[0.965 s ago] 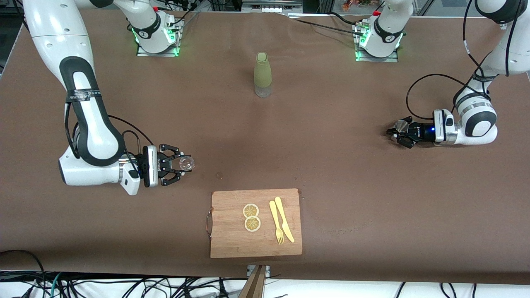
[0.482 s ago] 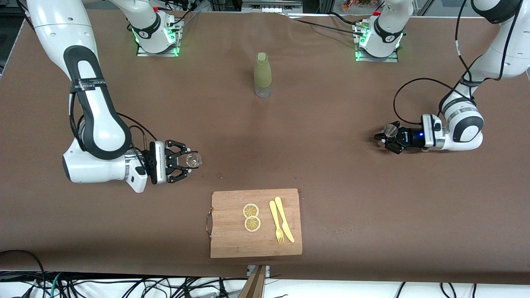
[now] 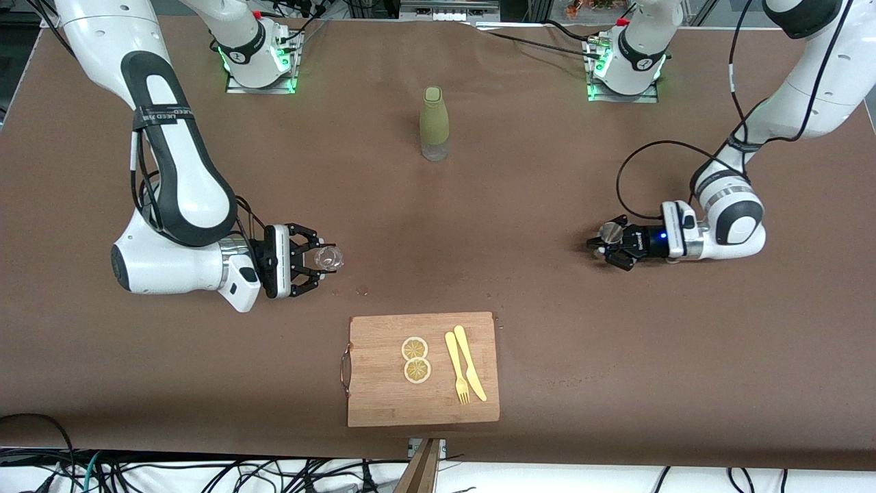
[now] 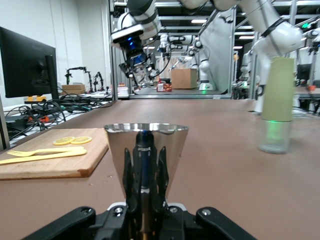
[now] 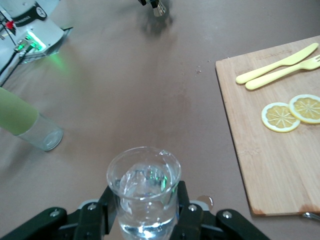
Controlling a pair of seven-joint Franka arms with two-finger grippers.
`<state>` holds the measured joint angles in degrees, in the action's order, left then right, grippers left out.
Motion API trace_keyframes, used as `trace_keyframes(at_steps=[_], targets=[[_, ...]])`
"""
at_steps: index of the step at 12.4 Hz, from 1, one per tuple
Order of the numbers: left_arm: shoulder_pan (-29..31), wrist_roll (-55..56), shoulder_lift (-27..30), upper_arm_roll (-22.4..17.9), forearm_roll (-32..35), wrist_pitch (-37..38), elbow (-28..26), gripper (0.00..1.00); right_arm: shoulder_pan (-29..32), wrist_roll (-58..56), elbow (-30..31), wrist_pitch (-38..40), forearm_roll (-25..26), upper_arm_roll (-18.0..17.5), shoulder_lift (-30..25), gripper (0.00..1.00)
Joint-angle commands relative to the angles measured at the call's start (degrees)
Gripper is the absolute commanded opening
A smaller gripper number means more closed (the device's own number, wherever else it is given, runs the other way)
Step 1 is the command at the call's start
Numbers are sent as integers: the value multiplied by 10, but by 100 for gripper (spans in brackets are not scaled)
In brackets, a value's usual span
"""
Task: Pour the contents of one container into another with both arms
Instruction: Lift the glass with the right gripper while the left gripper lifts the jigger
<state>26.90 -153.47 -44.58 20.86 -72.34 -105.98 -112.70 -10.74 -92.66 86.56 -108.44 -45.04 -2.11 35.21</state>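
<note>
Both arms, large white jointed robot arms with black bands and cables, reach out low over the brown table (image 3: 547, 287), one at each end. The right gripper (image 3: 321, 259) is clamped on a small clear glass beaker (image 3: 329, 257), holding it upright above the table toward the right arm's end; the right wrist view shows its black fingers (image 5: 186, 207) pressed against the beaker's sides (image 5: 144, 190), with what looks like clear liquid inside. The left gripper (image 3: 608, 244) is closed on a shiny conical metal cup (image 3: 610, 233), held above the table toward the left arm's end; in the left wrist view the cup (image 4: 146, 165) flares upward from between the fingers (image 4: 137, 220).

A tall olive-green bottle with a clear base (image 3: 434, 123) stands upright between the two arm bases, well apart from both grippers. A wooden cutting board with a metal handle (image 3: 383, 397) lies nearer to the front camera than the bottle. On it rest two lemon slices (image 3: 415, 359), touching each other, and beside them a pale yellow plastic fork (image 3: 456, 376) and a matching knife (image 3: 470, 361), side by side.
</note>
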Motion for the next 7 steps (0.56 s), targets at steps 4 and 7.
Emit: trace_keyframes(at_steps=[4, 7], targets=[[-73, 25, 1, 88, -151, -113, -9, 0, -10, 47, 12, -32, 13, -1, -31, 28], [-139, 25, 0, 98, -237, -175, -2, 0, -29, 62, 12, -34, 23, -2, -32, 28]])
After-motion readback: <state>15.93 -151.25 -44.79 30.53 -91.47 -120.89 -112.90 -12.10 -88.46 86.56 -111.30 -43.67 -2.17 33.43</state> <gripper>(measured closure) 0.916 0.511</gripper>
